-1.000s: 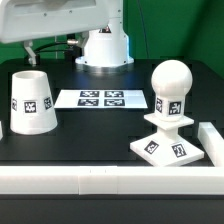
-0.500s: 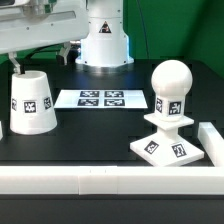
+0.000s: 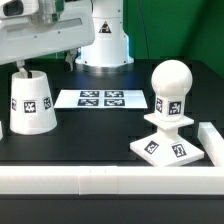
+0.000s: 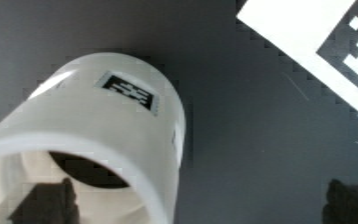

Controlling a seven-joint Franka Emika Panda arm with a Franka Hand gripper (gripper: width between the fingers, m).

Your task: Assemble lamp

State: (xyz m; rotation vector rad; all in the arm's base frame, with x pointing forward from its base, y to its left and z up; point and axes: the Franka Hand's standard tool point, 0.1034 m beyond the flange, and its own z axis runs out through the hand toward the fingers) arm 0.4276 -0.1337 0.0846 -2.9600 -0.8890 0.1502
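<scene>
The cup-like white shade (image 3: 32,100) stands at the exterior view's left, one tag facing the camera. The round-headed bulb (image 3: 170,88) stands upright on the flat square base (image 3: 164,149) at the exterior view's right. My gripper (image 3: 43,62) hangs open just above the shade. In the wrist view the shade (image 4: 91,125) fills much of the frame's left side. My gripper (image 4: 197,205) is open, with one finger (image 4: 43,203) over the shade's open mouth and the other (image 4: 350,200) over the bare table beside the shade. It holds nothing.
The marker board (image 3: 102,99) lies flat between the shade and the base, and its corner shows in the wrist view (image 4: 332,45). A white rail (image 3: 100,180) runs along the front, with a white block (image 3: 212,140) at the right. The robot pedestal (image 3: 104,42) stands behind.
The arm has moved toward the exterior view's left and come lower, bringing the open gripper down close over the shade. The lamp parts have not moved.
</scene>
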